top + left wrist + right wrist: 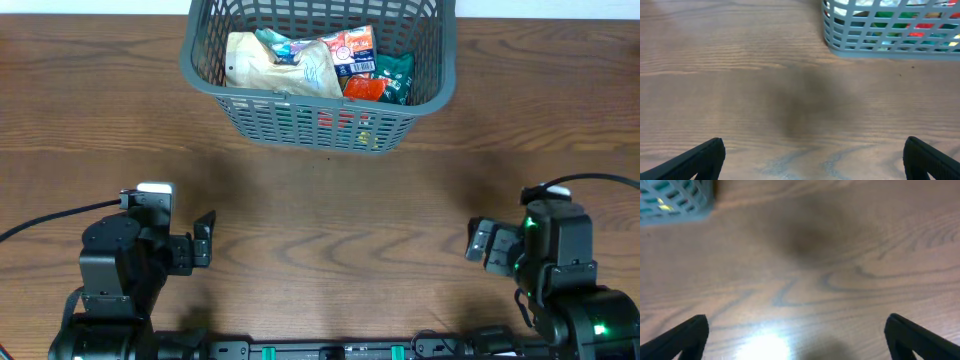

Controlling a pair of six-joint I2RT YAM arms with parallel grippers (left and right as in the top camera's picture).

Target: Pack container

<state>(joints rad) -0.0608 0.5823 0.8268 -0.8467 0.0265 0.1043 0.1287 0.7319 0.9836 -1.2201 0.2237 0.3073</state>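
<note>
L hand (205, 240): jaws spread wide, nothing held. In the wrist view (814, 150) its two black fingers (700, 160) sit at opp. bottom corners, bare worktop (330, 220) between them. The tips don't touch the surface.

R hand (480, 242): same, spread wide, empty. Wrist view (796, 325) shows matte black fingers (920, 340) at the far L and R edges, wood only between, w/ a bright glare patch near the bottom.

Container (300, 120): at top centre of the worktop, far side from both hands, well apart from each. Dark grey plastic, slotted lattice walls, thick rounded rim, rectangular w/ rounded corners. L wrist view catches its near corner (880, 35) at upper R; R wrist view only a blurred bit (670, 205) at upper L.

Inside the container: crumpled tan bag (280, 65) on the L, red-and-white packet (352, 48) towards the back, dark green packet (393, 75) at R, orange-red packet (362, 88) at front, glossy. They overlap; colours show through the slots.

Worktop: brown wood grain, smooth, slight sheen.
</note>
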